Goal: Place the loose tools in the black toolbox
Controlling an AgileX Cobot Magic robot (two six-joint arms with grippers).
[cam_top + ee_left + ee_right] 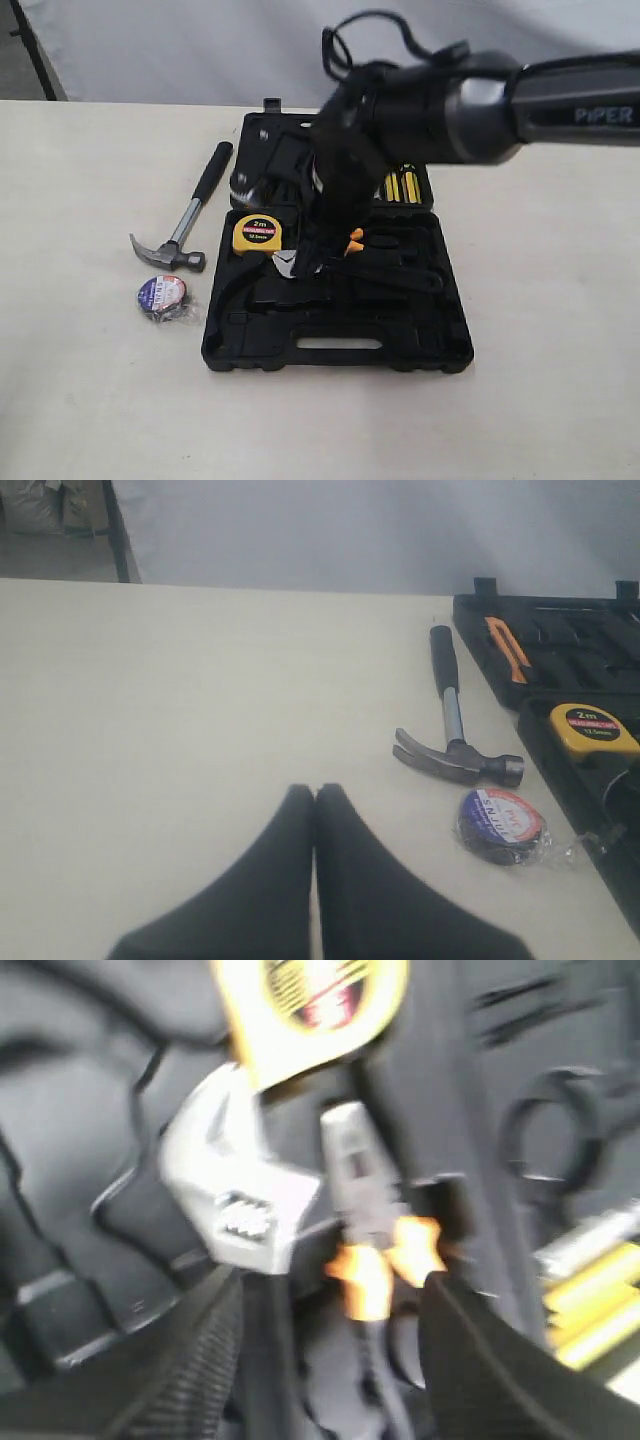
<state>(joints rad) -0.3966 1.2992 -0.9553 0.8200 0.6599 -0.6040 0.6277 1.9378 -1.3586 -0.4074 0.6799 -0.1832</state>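
Quick status from my end. The right gripper [320, 252] is reaching down into the open black toolbox [340, 345], and on the wrist cam its fingers [190, 1360] are spread wide with nothing pinched between them. The adjustable wrench [235, 1200] is lying inside the box, silver jaw just on the near side of the yellow tape measure [258, 233] and right beside the orange-handled pliers [365, 1220]. That wrist picture is pretty blurry, so I can't say if a finger is touching the wrench handle.

The hammer [205, 185] is out on the table [90, 380], just left of the box, head toward the near side. The tape roll [162, 297] sits a bit nearer than the hammer head, close to the box's near-left corner.

The left gripper [315, 790] is off to the left over bare table, tips pressed together, holding nothing.
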